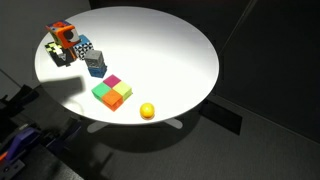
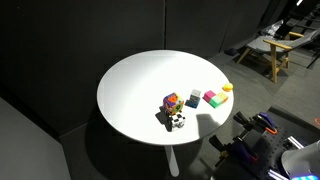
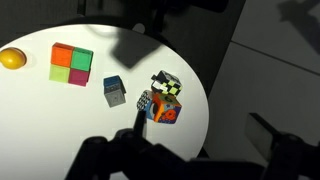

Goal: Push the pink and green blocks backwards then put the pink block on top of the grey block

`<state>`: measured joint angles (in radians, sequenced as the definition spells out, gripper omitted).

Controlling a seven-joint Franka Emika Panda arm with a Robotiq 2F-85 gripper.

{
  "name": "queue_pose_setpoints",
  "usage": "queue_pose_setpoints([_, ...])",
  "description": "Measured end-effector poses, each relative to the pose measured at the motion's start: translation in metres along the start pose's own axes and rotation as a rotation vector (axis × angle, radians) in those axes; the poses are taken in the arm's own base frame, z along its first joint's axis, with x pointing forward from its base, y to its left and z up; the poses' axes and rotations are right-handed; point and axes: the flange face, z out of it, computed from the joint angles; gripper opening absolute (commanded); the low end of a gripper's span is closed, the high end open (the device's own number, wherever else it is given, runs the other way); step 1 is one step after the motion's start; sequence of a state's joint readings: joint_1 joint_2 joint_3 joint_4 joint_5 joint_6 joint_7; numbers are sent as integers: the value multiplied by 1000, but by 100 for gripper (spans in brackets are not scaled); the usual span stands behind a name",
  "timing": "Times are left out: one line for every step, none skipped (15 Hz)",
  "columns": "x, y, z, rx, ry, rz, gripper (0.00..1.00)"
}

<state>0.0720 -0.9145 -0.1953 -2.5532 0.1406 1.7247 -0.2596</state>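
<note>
Four cubes sit packed in a square near the edge of the round white table (image 1: 170,50). Among them are the pink block (image 1: 112,82) and the green block (image 1: 101,92), touching each other. The square also shows in the wrist view (image 3: 72,66) and in an exterior view (image 2: 212,98). The grey block (image 1: 95,66) stands on a blue block just beyond them, also in the wrist view (image 3: 114,91). My gripper (image 3: 195,150) is a dark silhouette high above the table edge, fingers spread, holding nothing. It is far from all the blocks.
An orange cube (image 1: 114,101) and a lime cube (image 1: 124,92) complete the square. A yellow ball (image 1: 147,111) lies beside it. A multicoloured toy cluster (image 1: 63,40) stands near the grey block. The surroundings are dark, and a chair (image 2: 268,50) stands at the back.
</note>
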Motion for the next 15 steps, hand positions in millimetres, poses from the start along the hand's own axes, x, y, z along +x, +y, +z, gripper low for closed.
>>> queue_pose_setpoints([0,0,0,0,-1,1,100])
queue_pose_setpoints([0,0,1,-1,-3,1,100])
queue_pose_setpoints([1,0,2,-2,-6,2,100])
queue_pose_setpoints([2,0,4,-5,-10,2,100])
queue_pose_setpoints([4,0,6,-8,-14,2,100])
queue_pose_setpoints([7,0,8,-12,-16,3,100])
queue_pose_setpoints([11,-1,11,-17,-18,3,100])
queue_pose_setpoints([16,-1,14,-24,-17,3,100])
queue_pose_setpoints([21,-1,18,-33,-15,4,100])
queue_pose_setpoints([27,-1,21,-42,-11,5,100])
queue_pose_setpoints([33,-2,25,-51,-9,7,100])
queue_pose_setpoints([40,-2,28,-61,-4,11,100])
queue_pose_setpoints([47,-2,32,-72,2,16,100])
queue_pose_setpoints([54,-1,37,-81,7,20,100])
queue_pose_setpoints([61,1,42,-88,10,26,100])
